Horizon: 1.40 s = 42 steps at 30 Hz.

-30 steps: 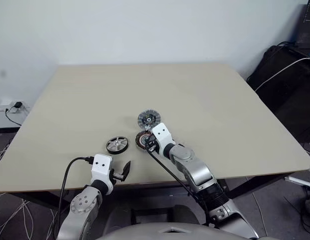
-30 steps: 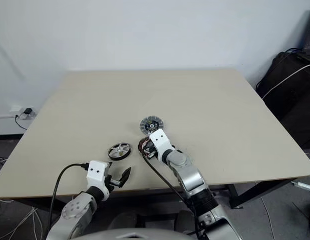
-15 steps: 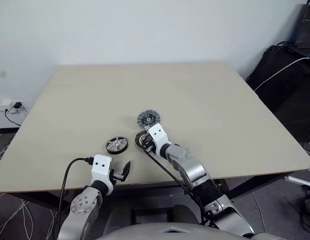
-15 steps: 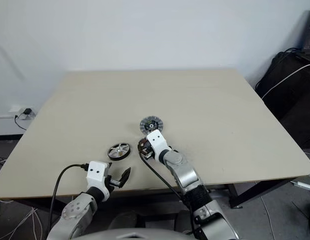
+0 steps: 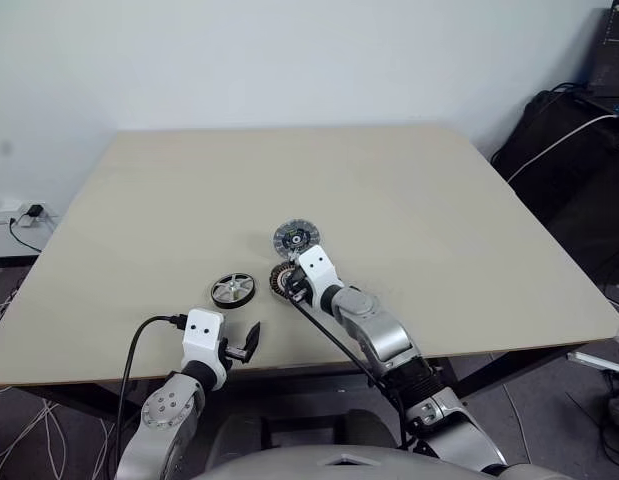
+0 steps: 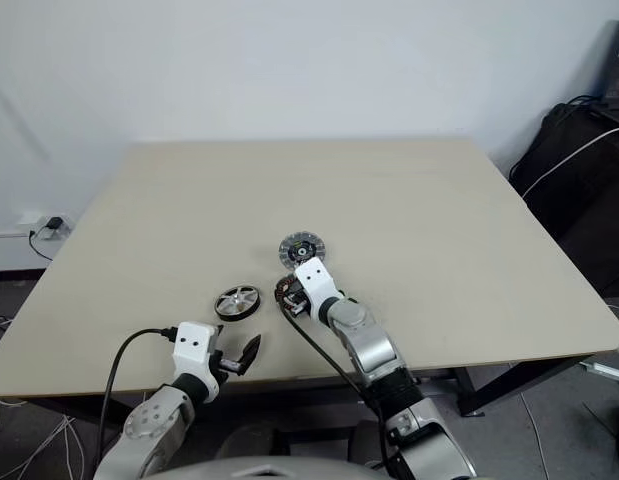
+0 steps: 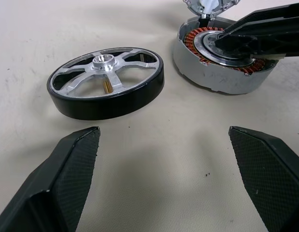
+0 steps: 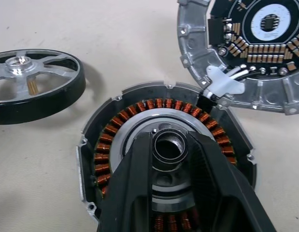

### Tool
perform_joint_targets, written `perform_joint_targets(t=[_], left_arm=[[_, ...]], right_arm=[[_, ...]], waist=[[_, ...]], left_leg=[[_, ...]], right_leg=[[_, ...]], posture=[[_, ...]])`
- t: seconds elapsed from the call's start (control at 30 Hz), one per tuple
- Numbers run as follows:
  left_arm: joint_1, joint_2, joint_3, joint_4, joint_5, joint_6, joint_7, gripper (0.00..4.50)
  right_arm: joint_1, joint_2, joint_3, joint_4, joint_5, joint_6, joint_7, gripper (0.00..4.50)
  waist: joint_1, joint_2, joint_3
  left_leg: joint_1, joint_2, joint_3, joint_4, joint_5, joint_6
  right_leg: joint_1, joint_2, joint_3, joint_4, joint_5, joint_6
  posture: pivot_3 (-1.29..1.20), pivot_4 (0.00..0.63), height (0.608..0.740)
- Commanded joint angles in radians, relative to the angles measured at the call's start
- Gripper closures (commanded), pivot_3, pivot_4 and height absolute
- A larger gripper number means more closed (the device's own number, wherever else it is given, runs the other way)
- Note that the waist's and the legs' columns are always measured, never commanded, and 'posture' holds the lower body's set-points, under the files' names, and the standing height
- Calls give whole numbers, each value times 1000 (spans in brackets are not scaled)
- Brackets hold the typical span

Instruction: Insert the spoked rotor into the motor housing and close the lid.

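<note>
The spoked rotor (image 5: 234,289) lies flat on the table, silver spokes inside a dark rim (image 7: 106,82). Just to its right sits the motor housing (image 5: 281,281), its copper windings (image 8: 110,145) ringing a dark centre. My right gripper (image 8: 171,145) is shut on the housing's central hub, one black finger (image 8: 135,193) on each side. The lid (image 5: 296,238) lies behind the housing, electronics face up, joined to it by a white connector (image 8: 226,82). My left gripper (image 7: 163,135) stands open near the table's front edge, short of the rotor, holding nothing.
The beige table (image 5: 389,190) stretches far behind and to both sides of the parts. Black bags and cables (image 5: 569,140) stand on the floor to the right. A wall socket with a cable (image 5: 24,212) is at the left.
The right arm's elbow has shifted slightly while its gripper stays on the housing hub. The left arm and the three parts have not moved.
</note>
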Motion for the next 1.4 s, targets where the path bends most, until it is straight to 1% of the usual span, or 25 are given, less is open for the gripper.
perform_joint_targets(t=[0.03, 0.1, 0.17, 0.2, 0.33, 0.47, 0.57, 0.8, 1.07, 1.4], left_arm=[[-10, -2, -7, -49, 1, -21, -3, 0], [-11, -2, -6, -49, 1, -21, -3, 0], [-11, -2, -6, -48, 1, -21, -2, 0], [-10, -2, -6, -48, 1, -22, -2, 0], [-6, -2, -5, -47, 2, -22, -1, 0], [-3, -2, -4, -47, 1, -25, -1, 0], [-6, -1, -4, -45, 1, -24, -2, 0], [-15, -1, -9, -40, 1, -22, -6, 0], [4, -4, -3, -50, 2, -24, 3, 0], [1, -8, -5, -47, 2, -27, 9, 0]], right_arm=[[-12, 6, -10, -30, 3, -5, 8, 3748], [-12, 9, -9, -29, 5, -3, 12, 3748], [-12, 12, -9, -29, 7, -1, 15, 3029], [-10, 12, -7, -30, 6, -1, 14, 2791], [1, 5, 0, -69, 7, 4, 25, 1548], [19, -6, -21, -172, 26, 24, 36, 1548], [21, -11, -32, -213, 16, 45, 9, 2167], [-1, -1, 0, -169, -43, 76, -48, 4439], [-31, 15, 8, -93, -63, 53, -48, 4476], [-48, 22, 8, -59, -61, 50, -37, 4476]], waist=[[0, 0, 0], [0, 0, 0], [0, 0, 0], [0, 0, 0], [-2, 0, 0], [-1, 0, 0], [-1, 0, 0], [-2, 0, 0], [-3, 0, 0], [-6, 0, 0]], left_leg=[[0, 0, 0, 0, 0, 0], [0, 0, 0, 0, 0, 0], [0, 0, 0, 0, 0, 0], [0, 0, 0, 0, 0, 0], [0, 0, 0, 0, 0, 0], [0, 0, 0, 0, 0, 0], [0, 0, 0, 0, 0, 0], [0, 0, 0, 0, 0, 0], [0, 0, 0, 0, 0, 0], [0, 1, 0, 0, 0, 0]], right_leg=[[0, 0, 0, 0, 0, 0], [0, 0, 0, 0, 0, 0], [0, 0, 0, 0, 0, 0], [0, 0, 0, 0, 0, 0], [0, 0, 0, 0, 0, 0], [0, 0, 0, 0, 0, 0], [0, 0, 0, 0, 0, 0], [0, 0, 0, 1, 0, 0], [0, 0, 0, 0, 1, -3], [0, 1, 0, 1, 1, -2]], posture=[[0, 0, 740], [0, 0, 740], [0, 0, 740], [0, 0, 740], [0, 0, 740], [0, 0, 740], [0, 0, 740], [0, 0, 740], [0, 0, 740], [0, 0, 740]])
